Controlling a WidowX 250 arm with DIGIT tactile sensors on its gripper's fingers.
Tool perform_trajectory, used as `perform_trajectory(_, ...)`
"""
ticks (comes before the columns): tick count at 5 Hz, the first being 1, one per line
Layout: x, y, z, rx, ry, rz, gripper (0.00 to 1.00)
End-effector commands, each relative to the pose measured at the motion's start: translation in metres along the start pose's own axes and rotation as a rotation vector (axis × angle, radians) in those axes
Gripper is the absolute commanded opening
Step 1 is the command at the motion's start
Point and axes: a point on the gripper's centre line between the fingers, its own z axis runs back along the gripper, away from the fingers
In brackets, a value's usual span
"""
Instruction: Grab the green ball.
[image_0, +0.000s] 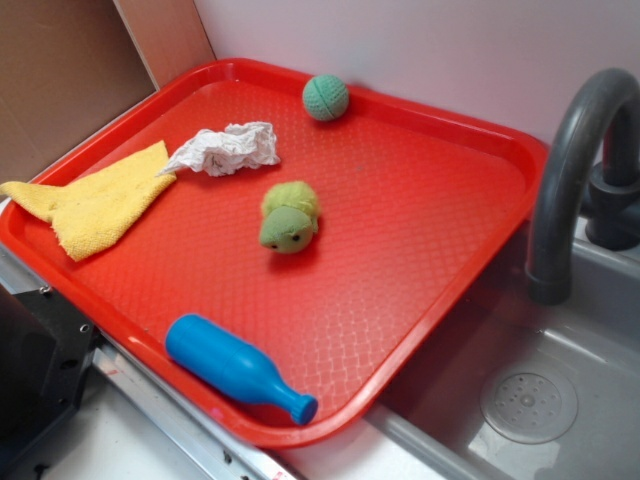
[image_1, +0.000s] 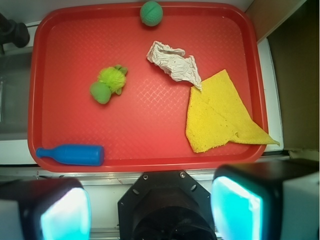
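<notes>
The green ball (image_0: 326, 98) (image_1: 151, 13), teal and ribbed, rests at the far rim of the red tray (image_0: 430, 180) (image_1: 70, 30). In the wrist view my gripper (image_1: 150, 210) hovers high above the tray's near edge, open, its two cyan pads (image_1: 65, 215) far apart with nothing between them. The ball lies far from the pads, at the tray's opposite side. The gripper does not show in the exterior view.
On the tray lie a fuzzy yellow-green plush toy (image_0: 290, 217) (image_1: 109, 84), crumpled white paper (image_0: 228, 148) (image_1: 175, 64), a yellow cloth (image_0: 95, 203) (image_1: 220, 115) and a blue bottle (image_0: 238, 368) (image_1: 72, 154). A grey faucet (image_0: 575, 170) and sink (image_0: 530, 400) stand beside the tray.
</notes>
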Motion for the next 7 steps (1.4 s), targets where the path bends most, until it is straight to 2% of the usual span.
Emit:
perform_trajectory(1, 0.0, 0.0, 0.0, 0.0, 0.0, 0.0, 1.0)
perform_trajectory(2, 0.023, -0.002, -0.015, 0.05, -0.144, 0.12, 1.0)
perform_trajectory(3, 0.056, 0.0, -0.032, 0.133, -0.246, 0.195, 1.0)
perform_trajectory(4, 0.082, 0.0, -0.048, 0.152, -0.309, 0.201, 1.0)
perform_trajectory(5, 0.117, 0.004, -0.072, 0.113, -0.369, 0.146, 1.0)
perform_trajectory(6, 0.141, 0.007, -0.089, 0.112, -0.409, 0.057, 1.0)
perform_trajectory(7, 0.159, 0.019, -0.103, 0.1, -0.428, 0.048, 1.0)
